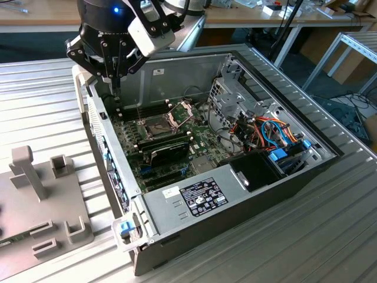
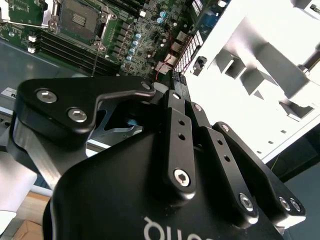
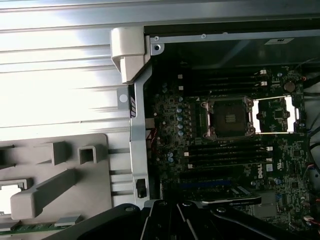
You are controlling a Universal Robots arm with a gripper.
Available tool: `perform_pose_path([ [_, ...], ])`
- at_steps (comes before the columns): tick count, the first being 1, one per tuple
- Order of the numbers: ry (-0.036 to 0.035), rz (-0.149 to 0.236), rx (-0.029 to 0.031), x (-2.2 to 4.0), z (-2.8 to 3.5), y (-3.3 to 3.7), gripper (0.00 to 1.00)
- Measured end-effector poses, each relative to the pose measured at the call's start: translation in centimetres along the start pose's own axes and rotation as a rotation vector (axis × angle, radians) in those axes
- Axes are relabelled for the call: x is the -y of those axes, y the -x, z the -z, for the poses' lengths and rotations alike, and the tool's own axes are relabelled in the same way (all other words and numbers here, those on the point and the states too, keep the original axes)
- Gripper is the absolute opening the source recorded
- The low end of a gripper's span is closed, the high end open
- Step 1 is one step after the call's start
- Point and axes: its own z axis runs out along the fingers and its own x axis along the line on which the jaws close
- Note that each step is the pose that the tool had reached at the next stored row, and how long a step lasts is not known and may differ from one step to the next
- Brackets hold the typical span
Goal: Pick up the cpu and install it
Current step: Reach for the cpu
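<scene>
The gripper [image 1: 115, 81] hangs over the wall of the open computer case [image 1: 177, 79] on the exterior view's left; its jaws are together, with nothing between them. The cpu [image 3: 10, 195] seems to be the pale square lying flat in the grey fixture [image 3: 75, 182] on the table [image 1: 47, 106], outside the case, apart from the jaws. The socket [image 3: 227, 117] lies uncovered, its frame [image 3: 275, 115] swung aside.

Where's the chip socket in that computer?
The socket sits on the motherboard inside the open case, its raised frame just to the exterior view's right.
</scene>
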Motion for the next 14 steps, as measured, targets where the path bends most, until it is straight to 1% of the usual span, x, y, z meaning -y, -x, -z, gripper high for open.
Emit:
perform_pose_path([
  [4,0.0000,0.000,0.0000,0.03,0.01,-0.44,0.11],
  [14,0.0000,0.000,0.0000,0.10,0.03,-1.28,0.11],
])
